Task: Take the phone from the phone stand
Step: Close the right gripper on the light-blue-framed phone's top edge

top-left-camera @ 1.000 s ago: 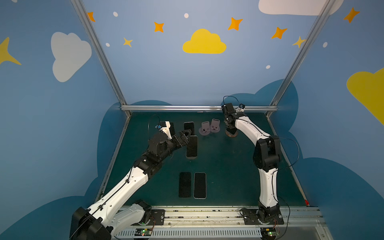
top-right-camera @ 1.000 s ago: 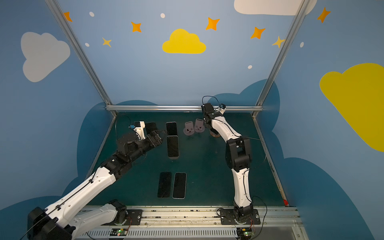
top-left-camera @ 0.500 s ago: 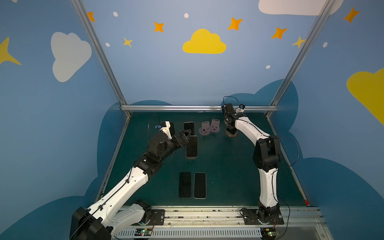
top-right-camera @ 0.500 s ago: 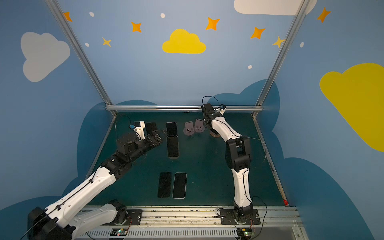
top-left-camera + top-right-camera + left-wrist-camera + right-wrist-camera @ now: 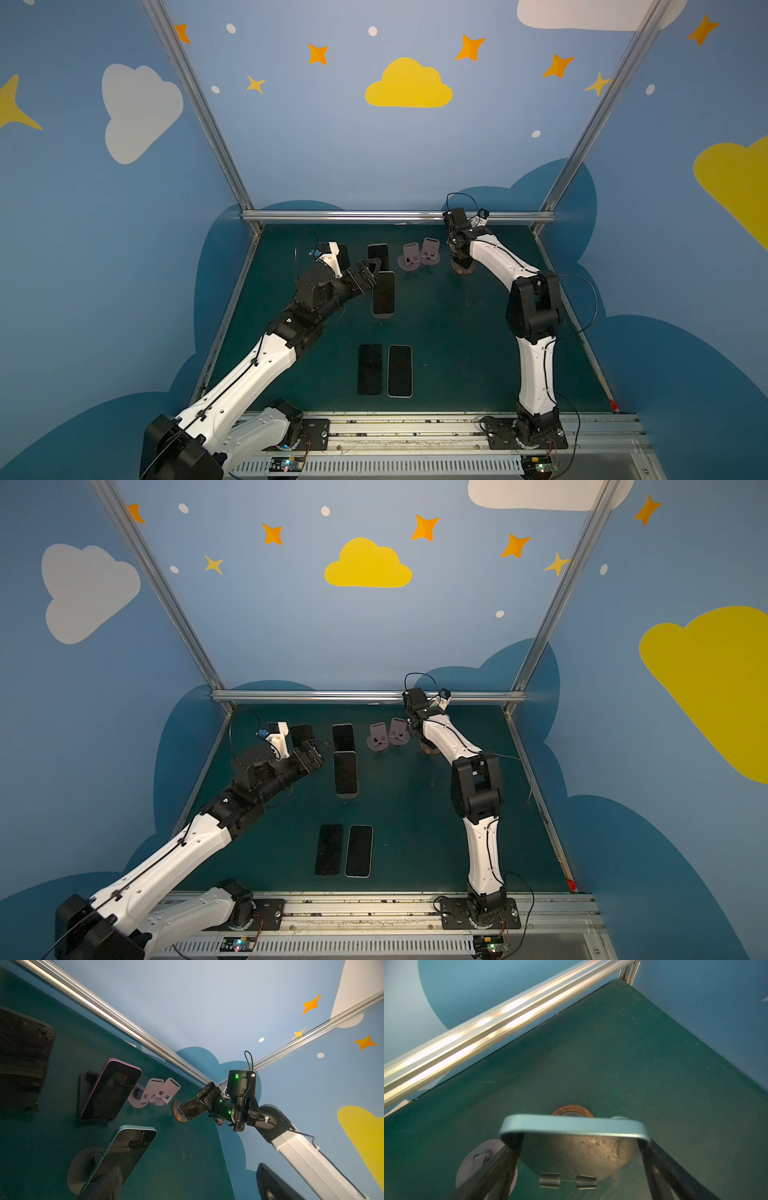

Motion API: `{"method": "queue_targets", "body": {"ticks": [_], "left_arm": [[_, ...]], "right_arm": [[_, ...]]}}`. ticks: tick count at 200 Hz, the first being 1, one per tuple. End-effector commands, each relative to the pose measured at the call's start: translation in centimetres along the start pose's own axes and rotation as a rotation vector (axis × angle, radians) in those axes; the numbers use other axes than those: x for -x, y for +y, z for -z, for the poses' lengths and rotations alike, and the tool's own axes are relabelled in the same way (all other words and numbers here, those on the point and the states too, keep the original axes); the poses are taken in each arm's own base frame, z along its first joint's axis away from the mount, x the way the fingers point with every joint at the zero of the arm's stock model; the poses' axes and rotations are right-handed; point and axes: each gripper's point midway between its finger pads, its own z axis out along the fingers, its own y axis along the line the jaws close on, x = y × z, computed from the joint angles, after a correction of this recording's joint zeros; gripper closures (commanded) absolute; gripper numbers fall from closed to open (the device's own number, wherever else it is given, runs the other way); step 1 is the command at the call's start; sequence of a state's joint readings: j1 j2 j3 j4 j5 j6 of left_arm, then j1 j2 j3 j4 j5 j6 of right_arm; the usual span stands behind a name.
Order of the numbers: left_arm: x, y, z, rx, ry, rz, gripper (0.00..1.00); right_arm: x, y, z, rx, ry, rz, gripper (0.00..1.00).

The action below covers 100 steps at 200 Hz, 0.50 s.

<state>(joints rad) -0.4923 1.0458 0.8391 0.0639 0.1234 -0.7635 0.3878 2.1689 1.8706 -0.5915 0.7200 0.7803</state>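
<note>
Green table [image 5: 457, 353] under starry walls [image 5: 374, 158]: in both top views the right gripper [image 5: 458, 254] hangs over the wooden stand [image 5: 463, 268], with the left gripper [image 5: 369, 269], jaws apart and empty, well left of it. Left wrist view: the phone [image 5: 192, 1108] leans in that stand; two lilac stands [image 5: 160, 1093] just beside it hold nothing. Right wrist view: fingers [image 5: 500, 1163] clamp the phone's long sides, seemingly a grip for lifting it clear.

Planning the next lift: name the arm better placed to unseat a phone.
Right. The right gripper straddles the pale blue phone on the round wooden stand; the open left gripper hovers beside the teal-edged phone on the grey disc stand.
</note>
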Motion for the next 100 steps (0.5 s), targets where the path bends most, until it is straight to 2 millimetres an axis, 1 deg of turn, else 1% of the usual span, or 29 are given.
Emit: {"method": "queue_targets", "body": {"ticks": [1,29,55,100], "left_arm": [[0.00,0.12,-0.14,-0.006,-0.002,-0.001,0.00],[0.06,0.12,-0.17,-0.007,-0.002,0.003,0.00],[0.12,0.18,-0.16,-0.006,-0.004,0.003,0.00],[0.24,0.12,-0.11,-0.009,-0.006,0.005,0.00]], "right_arm": [[-0.85,0.08,-0.23,0.011,0.012,0.007,0.06],[-1.05,0.21,-0.39,0.014,0.017,0.011,0.07],[-1.05,0.05,-0.36,0.013,0.012,0.007,0.10],[-1.11,0.29,-0.35,0.032,0.010,0.016,0.19]]}}
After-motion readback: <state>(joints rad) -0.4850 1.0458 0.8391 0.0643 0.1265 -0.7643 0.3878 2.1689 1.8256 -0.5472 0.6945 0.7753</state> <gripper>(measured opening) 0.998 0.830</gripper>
